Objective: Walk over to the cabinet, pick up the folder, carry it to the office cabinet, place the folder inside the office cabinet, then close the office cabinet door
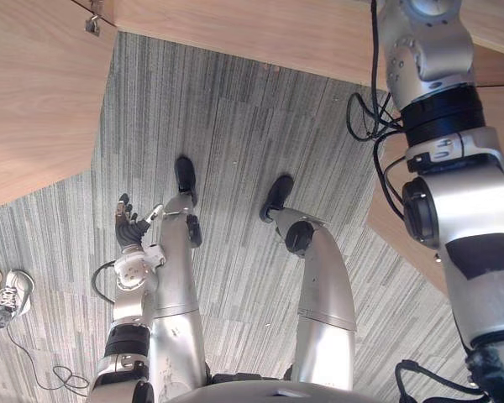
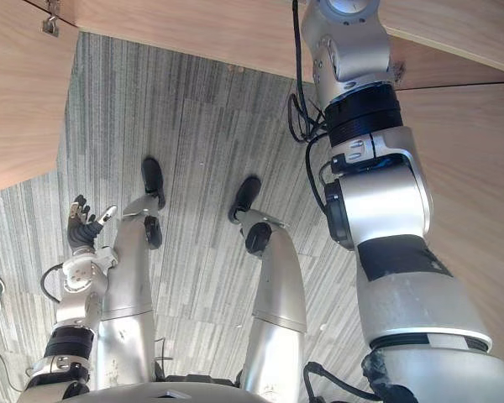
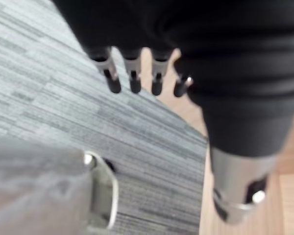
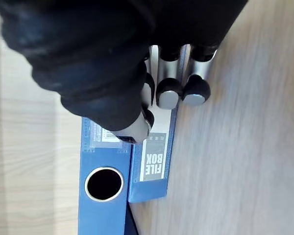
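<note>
Two blue folders stand side by side on a light wooden cabinet shelf [image 4: 245,147] in the right wrist view. One folder [image 4: 104,196] has a round finger hole in its spine. The other blue folder [image 4: 154,161] has a white label on its spine. My right hand [image 4: 103,73] is on the labelled folder. Its fingers [image 4: 169,95] curl over the spine, and the thumb [image 4: 137,125] presses in at the gap between the two folders. My left hand [image 1: 130,225] hangs low at my left side over the carpet, fingers relaxed and holding nothing.
Grey striped carpet [image 1: 235,134] lies below me. Wooden cabinet panels stand at the left [image 1: 34,101], along the top [image 1: 260,34] and at the right [image 2: 479,185]. A small metal fitting [image 1: 93,23] sits on the left panel's edge. A white shoe [image 1: 8,290] lies at the far left.
</note>
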You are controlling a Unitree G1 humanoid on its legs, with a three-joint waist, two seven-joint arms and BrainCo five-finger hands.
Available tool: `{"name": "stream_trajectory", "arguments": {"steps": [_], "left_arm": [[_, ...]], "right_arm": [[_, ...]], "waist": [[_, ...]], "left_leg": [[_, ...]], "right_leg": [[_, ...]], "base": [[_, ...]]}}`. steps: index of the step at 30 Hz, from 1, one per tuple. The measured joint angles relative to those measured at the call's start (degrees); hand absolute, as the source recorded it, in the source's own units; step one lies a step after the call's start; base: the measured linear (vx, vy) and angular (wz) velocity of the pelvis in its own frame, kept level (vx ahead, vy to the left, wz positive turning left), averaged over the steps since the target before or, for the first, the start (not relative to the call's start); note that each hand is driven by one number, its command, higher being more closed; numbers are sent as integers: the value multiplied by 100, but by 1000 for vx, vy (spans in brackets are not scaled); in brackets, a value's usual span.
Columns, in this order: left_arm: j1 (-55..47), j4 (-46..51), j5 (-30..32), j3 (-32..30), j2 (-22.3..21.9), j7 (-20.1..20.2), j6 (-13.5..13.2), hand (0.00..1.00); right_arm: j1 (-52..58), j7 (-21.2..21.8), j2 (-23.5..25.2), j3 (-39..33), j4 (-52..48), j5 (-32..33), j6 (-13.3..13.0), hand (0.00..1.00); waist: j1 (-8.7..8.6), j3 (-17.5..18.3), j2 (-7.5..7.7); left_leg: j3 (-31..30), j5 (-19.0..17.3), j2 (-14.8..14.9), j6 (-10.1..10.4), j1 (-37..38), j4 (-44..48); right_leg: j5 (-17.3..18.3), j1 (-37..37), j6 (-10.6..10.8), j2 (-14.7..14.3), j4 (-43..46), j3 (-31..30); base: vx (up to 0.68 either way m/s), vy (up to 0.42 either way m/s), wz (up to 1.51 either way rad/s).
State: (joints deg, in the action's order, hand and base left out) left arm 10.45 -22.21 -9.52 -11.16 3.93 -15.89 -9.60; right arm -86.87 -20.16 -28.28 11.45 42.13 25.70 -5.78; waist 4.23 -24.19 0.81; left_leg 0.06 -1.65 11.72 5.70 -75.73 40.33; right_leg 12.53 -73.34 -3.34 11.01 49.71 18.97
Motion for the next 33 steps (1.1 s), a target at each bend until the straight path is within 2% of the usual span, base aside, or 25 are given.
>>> {"name": "stream_trajectory", "arguments": {"steps": [5,8,12,16,21,24,26,30,33], "left_arm": [[11,-85,-53,-3,-2,-3,1,0],[49,-93,-53,-3,-15,-2,28,0],[141,-90,-39,-11,-78,0,97,0],[179,-77,44,-11,-121,5,216,0],[183,-76,344,3,-178,44,323,0],[161,-84,438,5,-197,130,399,0],[51,-95,585,10,-207,140,419,0],[-207,-160,646,64,-225,178,420,0],[-493,-355,788,190,-236,180,421,0]], "right_arm": [[40,-9,-95,-33,154,186,-1,100],[183,-32,-90,-159,-115,178,-13,100],[1248,-153,98,-640,-1597,52,-66,100],[2723,-294,408,-1122,-3370,-502,-279,100],[4134,-372,731,-1214,-4659,-1212,-432,100],[4918,-289,968,-764,-5273,-1664,-536,100],[5399,6,1096,-245,-5334,-2062,-552,100],[6281,345,1323,495,-5454,-2584,-555,100],[7125,745,1579,1020,-5444,-2845,-568,100]], "waist": [[-17,-1,0],[-23,-1,0],[-66,-2,2],[-126,-1,4],[-208,15,14],[-246,55,46],[-247,311,108],[-248,584,144],[-263,850,189]], "left_leg": [[5,45,-9,0,106,-59],[10,45,-6,-1,152,-46],[50,4,64,-45,317,93],[170,-113,111,-111,648,167],[324,-298,195,-145,1188,201],[385,-409,206,-148,1721,129],[458,-458,222,-180,2058,50],[533,-568,215,-184,2735,-98],[669,-618,171,-220,3436,-398]], "right_leg": [[-42,126,-3,1,-63,19],[-49,169,-5,-1,-60,17],[-35,390,15,-36,-18,19],[15,689,86,-53,10,-77],[59,1236,115,-61,-62,-93],[87,1790,153,-85,-225,-93],[101,2131,191,-110,-383,-104],[78,2858,213,-136,-685,-85],[15,3560,334,-164,-1115,-93]], "base": [[2,-11,1],[0,-22,0],[-6,-30,-3],[-25,-17,-8],[-22,-4,-5],[10,2,-1],[52,10,-5],[101,28,1],[114,47,-2]]}}
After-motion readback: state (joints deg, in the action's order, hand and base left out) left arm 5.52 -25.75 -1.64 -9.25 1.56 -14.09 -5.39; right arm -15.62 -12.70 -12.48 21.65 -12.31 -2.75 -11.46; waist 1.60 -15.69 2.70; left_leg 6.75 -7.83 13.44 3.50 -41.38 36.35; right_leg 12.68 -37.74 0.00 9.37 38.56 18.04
